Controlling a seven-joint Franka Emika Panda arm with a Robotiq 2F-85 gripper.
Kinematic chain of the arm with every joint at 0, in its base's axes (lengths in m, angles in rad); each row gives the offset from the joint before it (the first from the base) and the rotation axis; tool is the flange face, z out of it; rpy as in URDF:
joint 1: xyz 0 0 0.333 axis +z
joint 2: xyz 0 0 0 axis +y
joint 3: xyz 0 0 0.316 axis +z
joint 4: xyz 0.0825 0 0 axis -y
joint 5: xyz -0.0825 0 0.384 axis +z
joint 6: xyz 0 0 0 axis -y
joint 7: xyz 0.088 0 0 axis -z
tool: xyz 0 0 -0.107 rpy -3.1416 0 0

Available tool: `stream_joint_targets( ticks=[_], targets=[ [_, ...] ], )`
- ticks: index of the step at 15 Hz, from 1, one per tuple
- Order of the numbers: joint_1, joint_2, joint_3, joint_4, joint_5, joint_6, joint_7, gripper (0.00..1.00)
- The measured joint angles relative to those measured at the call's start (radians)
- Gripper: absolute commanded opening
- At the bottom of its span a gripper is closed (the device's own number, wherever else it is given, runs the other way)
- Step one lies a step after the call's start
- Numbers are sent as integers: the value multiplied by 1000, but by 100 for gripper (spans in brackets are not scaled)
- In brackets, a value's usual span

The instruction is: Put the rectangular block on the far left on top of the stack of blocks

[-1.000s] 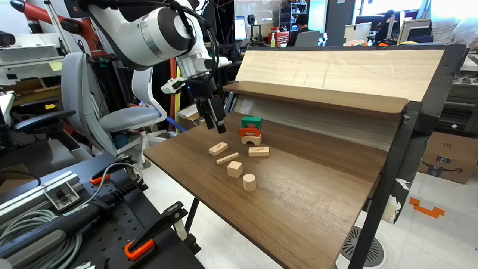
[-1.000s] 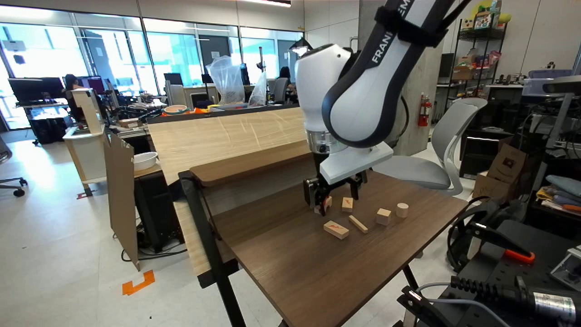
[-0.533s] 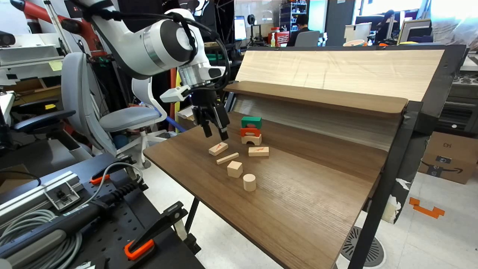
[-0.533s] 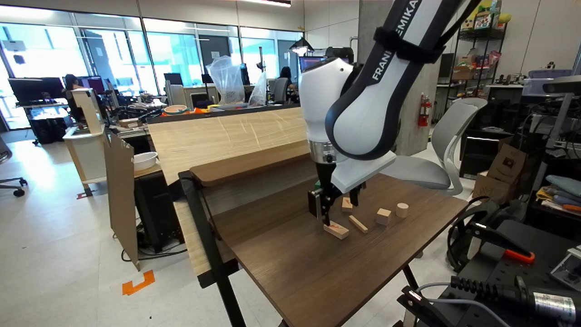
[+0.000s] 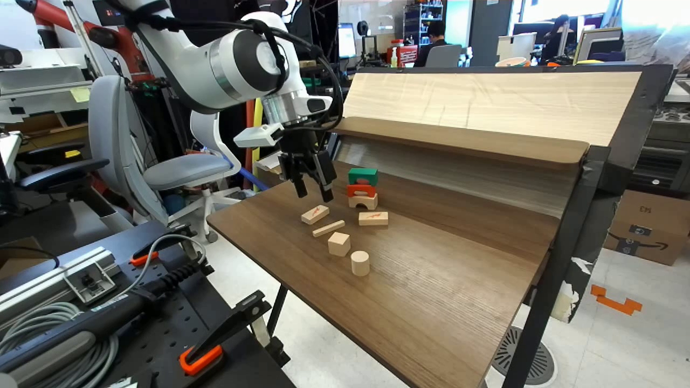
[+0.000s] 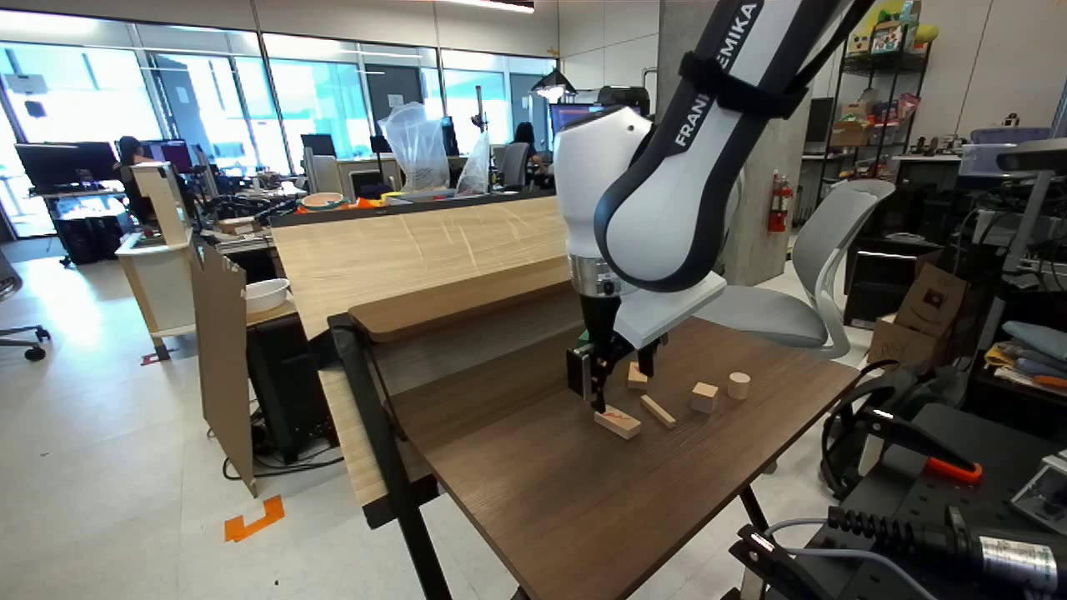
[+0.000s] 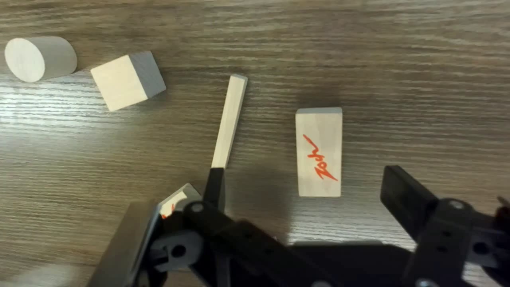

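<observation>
Over the bench (image 5: 431,280), the gripper (image 5: 315,197) hangs, jaws spread wide, aligned, I'd judge, to pinch across its width the rectangular block (image 7: 318,151) lying flat below, near the stack of blocks (image 5: 361,189).

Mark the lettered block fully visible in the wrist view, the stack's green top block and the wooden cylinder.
Lettered block (image 7: 319,152): wrist view, upper face.
Green top block (image 5: 363,176): in an exterior view, camera-facing side.
Wooden cylinder (image 5: 360,265): in an exterior view, curved side.
</observation>
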Motion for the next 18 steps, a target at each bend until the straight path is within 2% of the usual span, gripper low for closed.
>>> stream_joint_targets(
  ticks=[7, 12, 18],
  targets=[
    [-113, 0, 101, 24, 230, -9, -203, 100],
    [-128, 11, 104, 36, 255, -36, -219, 100],
    [-128, 78, 101, 62, 255, -41, -219, 100]
  ],
)
